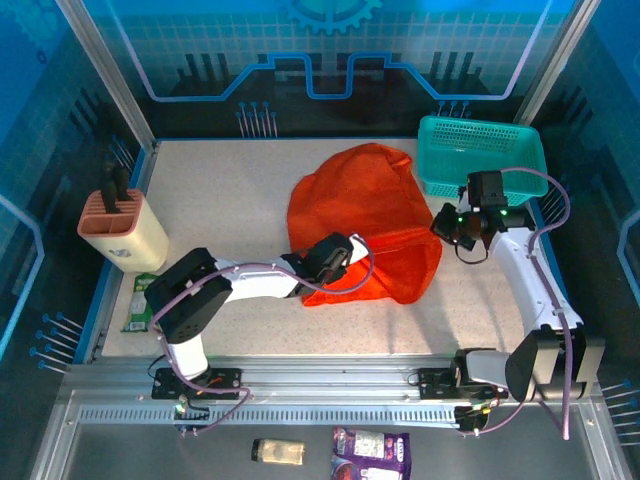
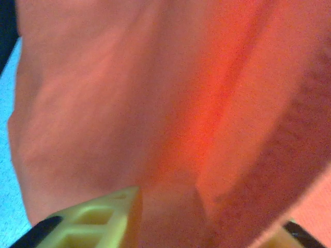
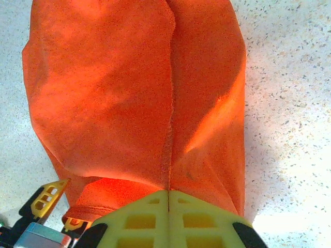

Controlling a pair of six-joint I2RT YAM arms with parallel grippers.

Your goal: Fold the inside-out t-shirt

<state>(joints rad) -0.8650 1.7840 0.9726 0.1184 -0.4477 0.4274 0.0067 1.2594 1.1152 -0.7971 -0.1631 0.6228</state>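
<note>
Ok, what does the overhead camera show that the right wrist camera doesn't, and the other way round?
Overhead: the teal basket at the table's far right corner, a beige holder with dark handles at the left edge, and the left arm and right arm in full. Right wrist: a close look at a raised seam running down the cloth into the right gripper, whose fingers are pressed together. Both: the orange t-shirt and the speckled table.
</note>
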